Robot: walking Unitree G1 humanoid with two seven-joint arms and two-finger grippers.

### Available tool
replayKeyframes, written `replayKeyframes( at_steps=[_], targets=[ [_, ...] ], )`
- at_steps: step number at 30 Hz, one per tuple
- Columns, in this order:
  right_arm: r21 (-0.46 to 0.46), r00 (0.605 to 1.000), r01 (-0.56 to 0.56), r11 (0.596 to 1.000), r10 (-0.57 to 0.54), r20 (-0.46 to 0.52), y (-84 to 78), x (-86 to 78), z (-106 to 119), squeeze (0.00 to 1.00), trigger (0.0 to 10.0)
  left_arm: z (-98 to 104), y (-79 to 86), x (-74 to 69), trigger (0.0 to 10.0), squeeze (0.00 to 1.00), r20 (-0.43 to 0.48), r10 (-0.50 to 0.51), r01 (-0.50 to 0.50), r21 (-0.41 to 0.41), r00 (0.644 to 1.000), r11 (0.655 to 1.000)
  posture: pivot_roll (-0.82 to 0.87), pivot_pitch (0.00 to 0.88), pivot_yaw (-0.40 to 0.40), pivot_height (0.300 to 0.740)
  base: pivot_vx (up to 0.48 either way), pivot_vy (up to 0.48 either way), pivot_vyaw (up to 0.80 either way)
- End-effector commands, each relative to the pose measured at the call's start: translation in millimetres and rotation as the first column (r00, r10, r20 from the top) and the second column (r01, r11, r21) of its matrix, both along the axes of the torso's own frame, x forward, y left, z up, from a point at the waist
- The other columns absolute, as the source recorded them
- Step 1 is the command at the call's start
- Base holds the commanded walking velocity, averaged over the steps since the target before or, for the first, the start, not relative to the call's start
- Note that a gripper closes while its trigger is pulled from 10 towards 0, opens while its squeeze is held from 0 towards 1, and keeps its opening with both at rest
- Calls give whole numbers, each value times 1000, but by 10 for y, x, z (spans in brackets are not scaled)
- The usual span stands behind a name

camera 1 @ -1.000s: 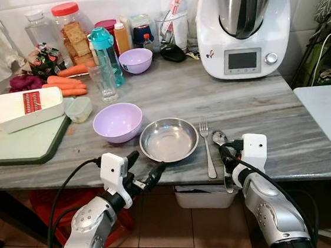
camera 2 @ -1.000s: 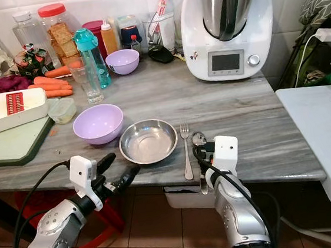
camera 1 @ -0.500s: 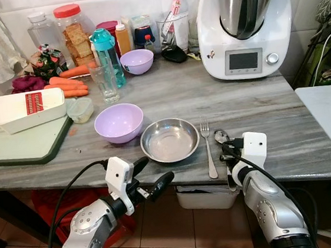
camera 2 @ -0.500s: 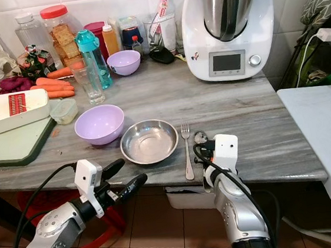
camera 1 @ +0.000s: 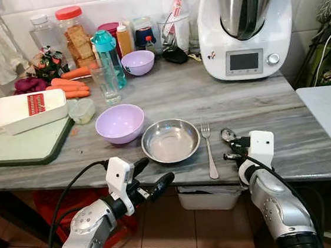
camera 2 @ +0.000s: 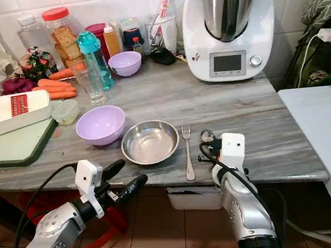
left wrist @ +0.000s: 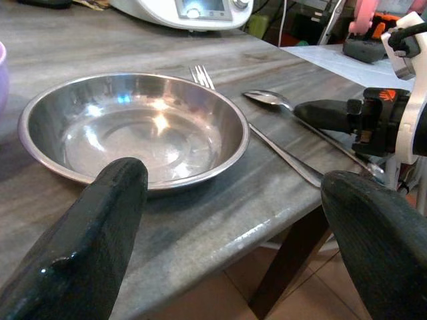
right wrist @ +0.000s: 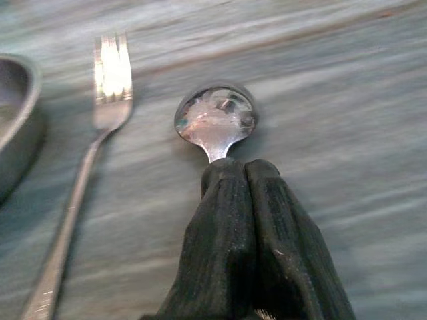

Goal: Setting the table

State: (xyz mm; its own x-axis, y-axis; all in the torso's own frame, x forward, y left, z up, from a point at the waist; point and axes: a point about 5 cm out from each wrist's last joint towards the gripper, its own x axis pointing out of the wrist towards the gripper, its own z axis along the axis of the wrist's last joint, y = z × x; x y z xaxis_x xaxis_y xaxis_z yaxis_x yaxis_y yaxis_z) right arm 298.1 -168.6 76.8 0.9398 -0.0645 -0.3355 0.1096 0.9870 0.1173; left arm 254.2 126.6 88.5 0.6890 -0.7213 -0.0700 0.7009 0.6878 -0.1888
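A steel bowl sits near the front edge of the grey marble counter. To its right lie a fork and then a spoon. My right gripper rests at the counter edge, shut on the spoon's handle; the right wrist view shows its fingers pressed together just behind the spoon's bowl, with the fork alongside. My left gripper hangs open by the counter edge, in front of the steel bowl, holding nothing.
A purple bowl stands left of the steel one. Farther back are a glass, a small purple bowl, bottles and a white food processor. A green cutting board with a slicer lies left. A white table stands right.
My right gripper has slid the spoon a little to the right, away from the fork. The left gripper shifted a little in front of the bowl and stayed open.
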Motion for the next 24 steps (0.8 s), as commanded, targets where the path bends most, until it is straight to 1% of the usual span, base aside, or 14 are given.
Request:
replayKeyframes(
  at_steps=[1,3,4,5,6,8,9,10,11,12,13,19,24],
  targets=[
    [-26,987,54,998,-57,-148,-123,-152,-288,0,0,15,18,26,10000,0,6,-5,5,17,1000,1000,4,0,81,740,0,0,0],
    [-40,989,71,997,-75,-124,-171,-161,-258,0,0,12,21,28,10000,0,6,-1,1,16,1000,1000,3,0,84,740,0,0,0],
    [-40,989,71,997,-75,-124,-171,-161,-258,0,0,12,21,28,10000,0,6,-1,1,16,1000,1000,3,0,84,740,0,0,0],
    [-54,994,63,997,-67,-85,-173,-143,-201,0,0,11,21,28,10000,0,7,-1,1,17,1000,1000,2,0,87,740,0,0,0],
    [-54,994,63,997,-67,-85,-173,-143,-201,0,0,11,21,28,10000,0,7,-1,1,17,1000,1000,2,0,87,740,0,0,0],
    [-55,998,47,997,-49,-41,-148,-111,-127,0,0,14,21,31,10000,0,9,-1,1,18,1000,1000,1,0,89,740,0,0,0],
    [-48,999,37,998,-38,-24,-127,-98,-103,776,235,16,22,34,10000,0,10,-1,1,19,1000,1000,1,0,89,740,0,0,0],
    [-45,999,31,999,-31,-12,-111,-88,-83,1000,2314,18,21,36,10000,0,11,-2,1,20,1000,1000,1,0,89,740,0,0,0],
    [-44,1000,22,999,-22,-2,-91,-78,-66,1000,7176,20,22,39,10000,0,12,-2,2,20,1000,1000,0,0,91,740,0,0,0],
    [-45,1000,18,999,-18,3,-79,-73,-58,1000,7176,21,23,40,10000,0,12,-2,2,21,1000,1000,0,0,91,740,0,0,0],
    [-41,1000,8,999,-7,23,-53,-58,-27,1000,10000,23,22,48,10000,0,13,-2,2,22,1000,1000,0,0,91,740,0,0,0],
    [-54,999,-18,998,21,49,-12,-51,30,1000,10000,24,20,47,10000,0,13,-3,2,22,1000,1000,2,0,91,740,0,0,0],
    [-71,997,-27,997,32,65,-15,-36,60,1000,10000,13,21,35,10000,0,9,2,-2,20,1000,1000,4,0,91,740,0,0,0]
  ],
)
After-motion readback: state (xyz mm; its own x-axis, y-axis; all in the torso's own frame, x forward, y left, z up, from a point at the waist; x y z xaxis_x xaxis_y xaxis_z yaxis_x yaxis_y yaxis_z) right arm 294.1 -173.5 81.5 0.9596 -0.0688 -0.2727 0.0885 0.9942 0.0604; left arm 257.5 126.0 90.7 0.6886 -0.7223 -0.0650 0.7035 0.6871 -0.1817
